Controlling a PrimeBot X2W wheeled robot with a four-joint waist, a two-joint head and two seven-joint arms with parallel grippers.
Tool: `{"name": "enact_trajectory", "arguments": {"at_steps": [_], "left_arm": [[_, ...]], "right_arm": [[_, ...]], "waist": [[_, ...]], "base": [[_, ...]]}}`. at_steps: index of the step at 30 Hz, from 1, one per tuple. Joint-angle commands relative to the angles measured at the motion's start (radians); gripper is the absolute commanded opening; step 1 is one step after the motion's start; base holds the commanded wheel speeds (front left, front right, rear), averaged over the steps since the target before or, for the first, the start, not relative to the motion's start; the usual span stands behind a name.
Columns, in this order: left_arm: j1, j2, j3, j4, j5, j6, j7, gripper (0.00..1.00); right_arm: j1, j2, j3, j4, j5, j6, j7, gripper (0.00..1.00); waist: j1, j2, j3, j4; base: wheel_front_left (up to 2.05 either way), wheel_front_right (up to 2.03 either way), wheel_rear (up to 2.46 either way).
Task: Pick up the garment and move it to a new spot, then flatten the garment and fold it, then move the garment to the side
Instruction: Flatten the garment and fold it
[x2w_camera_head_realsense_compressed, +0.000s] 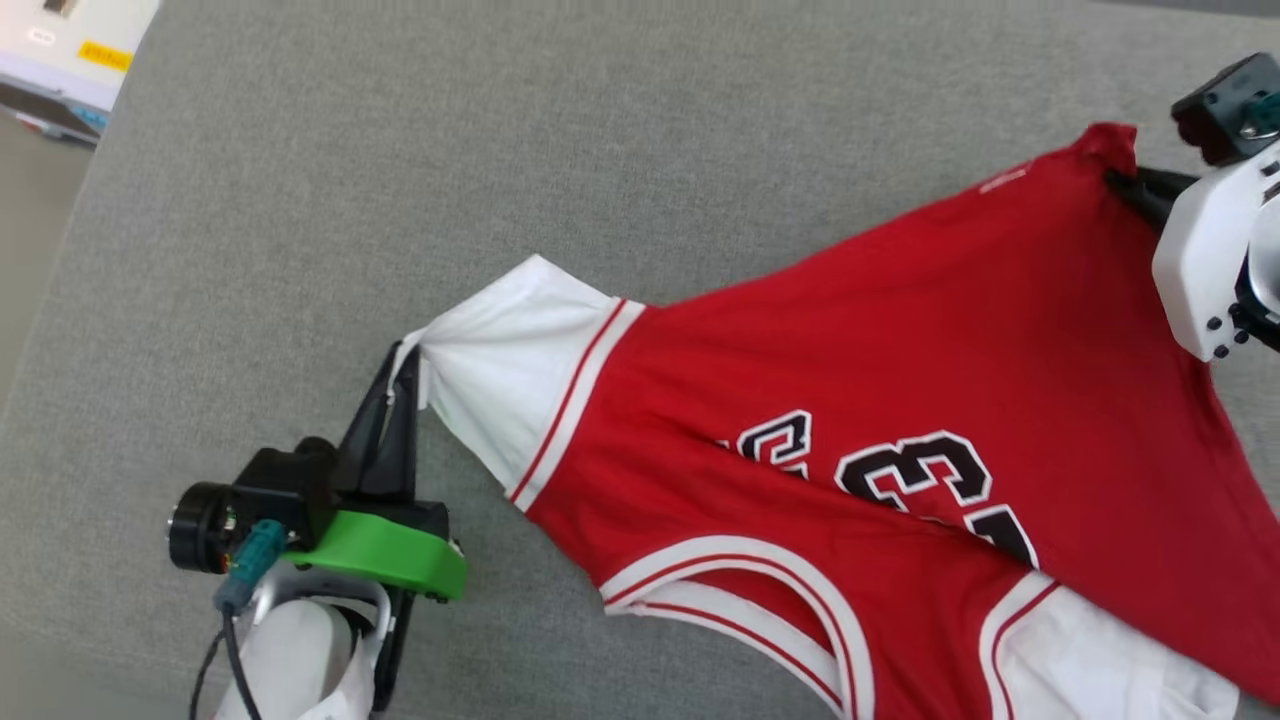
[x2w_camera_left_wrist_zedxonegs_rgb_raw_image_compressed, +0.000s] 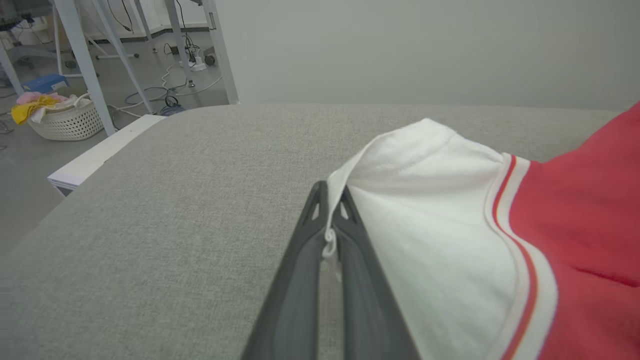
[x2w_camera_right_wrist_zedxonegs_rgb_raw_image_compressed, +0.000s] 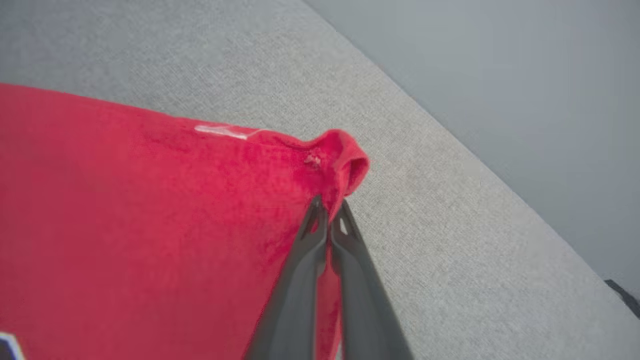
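Garment spread on grey fabric worktop, white sleeve pinched tight in fingers of left gripper, red corner in right gripper. Upper left of left wrist view: floor, white basket.

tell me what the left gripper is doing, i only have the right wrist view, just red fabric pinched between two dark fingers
Observer: The left gripper is shut on the cuff edge of a white sleeve of the red soft-fabric T-shirt.
Operator: is the shirt spread out
Observer: It stretches from the left gripper to the right gripper across the grey fabric surface, creased near the black number print.
Operator: anything off the surface
Observer: The left wrist view has a white woven basket of clothes on the floor.
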Motion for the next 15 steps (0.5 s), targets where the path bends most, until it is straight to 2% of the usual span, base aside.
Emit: {"name": "enact_trajectory", "arguments": {"at_steps": [1, 7, 15], "left_arm": [[0.003, 0.014, 0.013, -0.016, 0.007, 0.007, -0.006, 0.00], [-0.047, 0.048, 0.034, -0.097, 0.008, 0.005, 0.007, 0.00], [-0.227, 0.098, 0.032, -0.198, 0.016, -0.016, 0.061, 0.00]], "right_arm": [[0.024, 0.000, -0.018, -0.009, -0.003, -0.001, -0.034, 0.00], [0.081, 0.002, -0.137, -0.063, -0.018, -0.001, -0.140, 0.00], [0.122, 0.030, -0.313, -0.168, -0.045, -0.001, -0.170, 0.00]], "waist": [[-0.0001, 0.0000, -0.060, -0.037], [-0.0001, 0.0000, -0.118, -0.072], [-0.0001, 0.0000, -0.135, -0.112]], "base": [[0.00, 0.00, 0.00], [0.00, 0.00, 0.00], [0.00, 0.00, 0.00]]}}
